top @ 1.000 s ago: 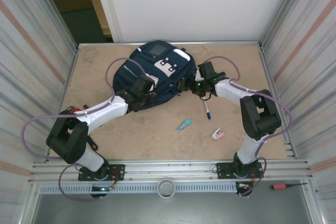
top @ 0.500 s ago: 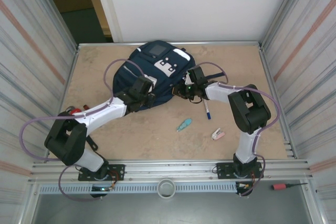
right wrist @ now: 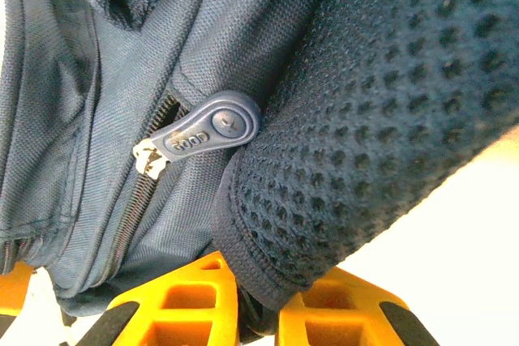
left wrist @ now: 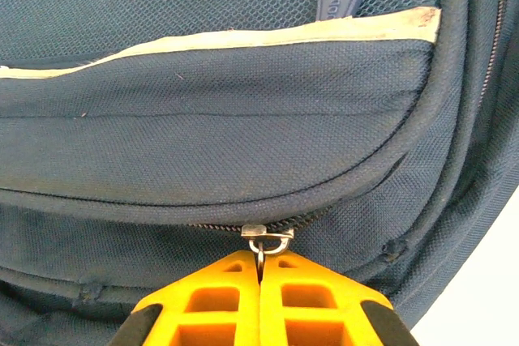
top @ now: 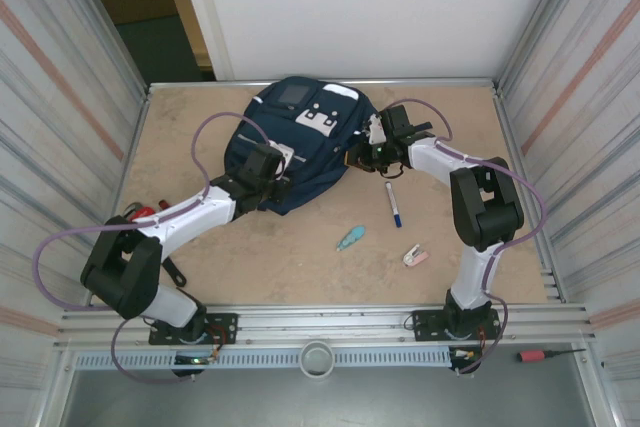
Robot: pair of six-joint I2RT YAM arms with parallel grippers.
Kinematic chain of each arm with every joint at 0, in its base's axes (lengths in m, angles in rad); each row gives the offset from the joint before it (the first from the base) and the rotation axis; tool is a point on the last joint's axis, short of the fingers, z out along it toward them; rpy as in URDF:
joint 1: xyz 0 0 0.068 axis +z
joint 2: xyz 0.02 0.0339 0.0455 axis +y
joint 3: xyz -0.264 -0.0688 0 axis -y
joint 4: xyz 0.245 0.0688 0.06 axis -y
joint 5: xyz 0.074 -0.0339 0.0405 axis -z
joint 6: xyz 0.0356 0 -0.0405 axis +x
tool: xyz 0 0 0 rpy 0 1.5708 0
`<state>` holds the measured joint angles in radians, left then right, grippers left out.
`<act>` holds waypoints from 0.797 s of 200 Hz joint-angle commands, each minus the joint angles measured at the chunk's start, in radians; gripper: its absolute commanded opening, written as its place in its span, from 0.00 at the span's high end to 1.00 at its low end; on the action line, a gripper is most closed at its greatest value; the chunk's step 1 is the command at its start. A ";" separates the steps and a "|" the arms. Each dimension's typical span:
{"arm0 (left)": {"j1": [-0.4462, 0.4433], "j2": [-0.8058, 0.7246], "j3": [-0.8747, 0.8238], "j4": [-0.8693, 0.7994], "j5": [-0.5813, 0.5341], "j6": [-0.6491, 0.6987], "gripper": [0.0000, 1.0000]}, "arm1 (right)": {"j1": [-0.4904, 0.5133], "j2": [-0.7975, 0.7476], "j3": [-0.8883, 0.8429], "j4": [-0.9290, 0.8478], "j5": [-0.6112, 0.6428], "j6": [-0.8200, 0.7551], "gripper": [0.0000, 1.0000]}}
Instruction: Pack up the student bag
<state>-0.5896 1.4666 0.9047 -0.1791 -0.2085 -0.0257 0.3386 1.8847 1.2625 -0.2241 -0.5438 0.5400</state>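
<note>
The student bag, navy blue with white patches, lies at the back middle of the table. My left gripper is at the bag's near left edge. In the left wrist view its yellow fingers are shut on the small metal zipper pull of a closed zip. My right gripper is at the bag's right side. Its yellow fingers are shut on the edge of a padded mesh strap. A blue rubber zipper tab lies just left of that strap.
A blue pen, a small teal item and a pink-and-white item lie on the table right of centre. Something red lies by the left arm. Corrugated metal walls close in both sides.
My right gripper has shut on the bag's strap and drawn it back and to the right. The bag has shifted only a little. The left gripper stayed about where it was, still shut.
</note>
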 commanded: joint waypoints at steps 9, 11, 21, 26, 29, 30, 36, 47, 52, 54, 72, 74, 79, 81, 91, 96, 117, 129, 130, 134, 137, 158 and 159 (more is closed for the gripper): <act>0.027 -0.023 0.011 -0.048 0.048 -0.009 1.00 | -0.030 0.011 0.029 -0.008 0.015 -0.036 0.94; 0.029 -0.023 0.011 -0.047 0.051 -0.011 1.00 | -0.030 0.010 0.028 -0.008 0.016 -0.035 0.94; 0.034 -0.022 0.013 -0.045 0.071 -0.015 1.00 | -0.029 0.004 0.020 -0.008 0.019 -0.032 0.88; 0.036 -0.022 0.014 -0.045 0.078 -0.018 1.00 | -0.030 -0.002 0.013 -0.007 0.023 -0.028 0.83; 0.036 -0.022 0.014 -0.045 0.082 -0.018 1.00 | -0.029 -0.008 0.007 -0.007 0.026 -0.023 0.79; 0.036 -0.023 0.014 -0.045 0.084 -0.018 1.00 | -0.029 -0.010 0.004 -0.006 0.027 -0.022 0.78; 0.037 -0.026 0.016 -0.045 0.095 -0.020 1.00 | -0.029 -0.023 -0.012 0.004 0.032 -0.008 0.72; 0.036 -0.034 0.015 -0.044 0.114 -0.027 1.00 | -0.021 -0.051 -0.056 0.040 0.031 0.032 0.61; 0.037 -0.039 0.013 -0.042 0.125 -0.032 1.00 | -0.014 -0.063 -0.082 0.067 0.025 0.055 0.55; 0.037 -0.042 0.013 -0.041 0.129 -0.033 1.00 | -0.012 -0.069 -0.092 0.078 0.022 0.064 0.53; 0.034 -0.061 0.000 -0.023 0.165 -0.049 1.00 | 0.034 -0.099 -0.170 0.158 0.020 0.140 0.39; 0.034 -0.062 -0.002 -0.021 0.169 -0.049 1.00 | 0.041 -0.100 -0.175 0.164 0.024 0.146 0.37; 0.034 -0.067 -0.005 -0.018 0.175 -0.054 1.00 | 0.057 -0.101 -0.186 0.173 0.035 0.161 0.35; 0.034 -0.069 -0.006 -0.017 0.177 -0.054 1.00 | 0.063 -0.100 -0.189 0.176 0.041 0.166 0.34; 0.035 -0.075 -0.010 -0.013 0.189 -0.058 1.00 | 0.095 -0.089 -0.197 0.189 0.067 0.187 0.31; 0.034 -0.078 -0.010 -0.013 0.194 -0.061 1.00 | 0.109 -0.079 -0.196 0.192 0.081 0.197 0.29; 0.033 -0.091 -0.015 -0.013 0.201 -0.062 1.00 | 0.140 -0.029 -0.192 0.247 0.086 0.234 0.26; 0.033 -0.098 -0.023 -0.013 0.200 -0.061 1.00 | 0.145 -0.009 -0.192 0.307 0.047 0.261 0.27; 0.033 -0.098 -0.024 -0.013 0.199 -0.062 1.00 | 0.144 -0.007 -0.191 0.312 0.045 0.261 0.28; 0.032 -0.100 -0.026 -0.013 0.195 -0.060 1.00 | 0.143 -0.002 -0.188 0.322 0.037 0.265 0.32; 0.033 -0.101 -0.029 -0.013 0.193 -0.060 1.00 | 0.143 -0.001 -0.184 0.325 0.035 0.265 0.36; 0.033 -0.116 -0.050 -0.027 0.146 -0.051 1.00 | 0.132 -0.004 -0.154 0.267 0.062 0.220 0.67; 0.033 -0.117 -0.051 -0.028 0.143 -0.051 1.00 | 0.131 -0.006 -0.154 0.263 0.063 0.217 0.69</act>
<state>-0.5552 1.4059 0.8829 -0.1829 -0.0452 -0.0753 0.4885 1.8671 1.0706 0.0341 -0.4953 0.7624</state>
